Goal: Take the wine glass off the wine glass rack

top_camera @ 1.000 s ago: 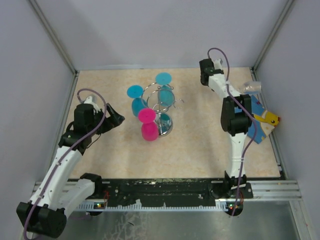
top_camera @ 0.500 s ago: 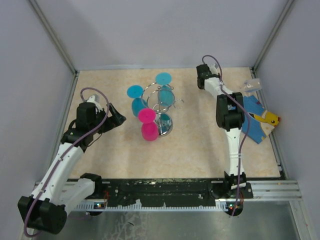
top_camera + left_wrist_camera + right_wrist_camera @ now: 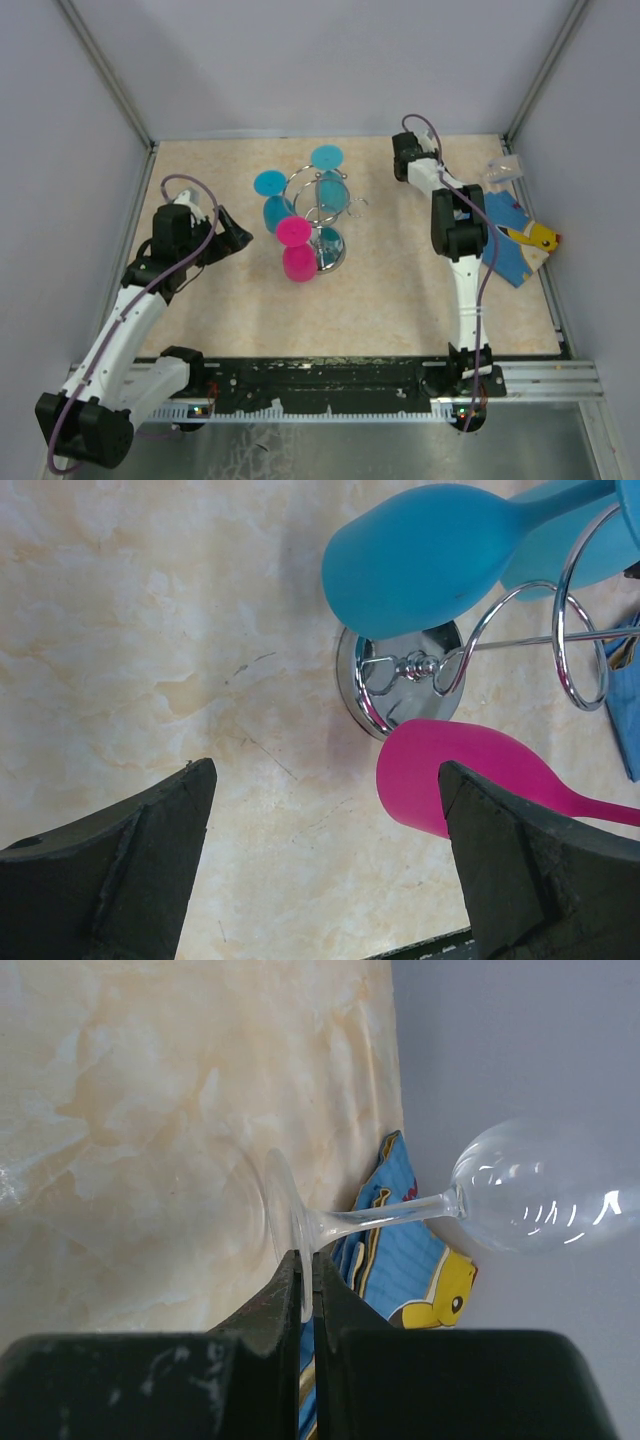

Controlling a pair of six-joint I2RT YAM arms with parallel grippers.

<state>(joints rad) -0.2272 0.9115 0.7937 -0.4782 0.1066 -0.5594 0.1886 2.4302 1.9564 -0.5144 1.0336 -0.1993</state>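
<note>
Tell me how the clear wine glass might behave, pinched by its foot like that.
The clear wine glass looks thin-walled, so probably fragile. The right gripper pinches only the foot's rim, with the bowl far out sideways, so it may pivot or slip. Set down on its side, the round bowl would likely roll.

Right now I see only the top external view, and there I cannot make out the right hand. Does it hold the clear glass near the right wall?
Observer: Yes. In the right wrist view the right hand is shut on the rim of the clear wine glass, at its foot.
Operator: In which direction goes the stem?
Observer: Crosswise to the hand, passing in front of the blue packet.
Operator: And the left hand?
Observer: The left hand is open, nothing in it; its wrist camera looks straight at the pink glass and the wine glass rack.
</note>
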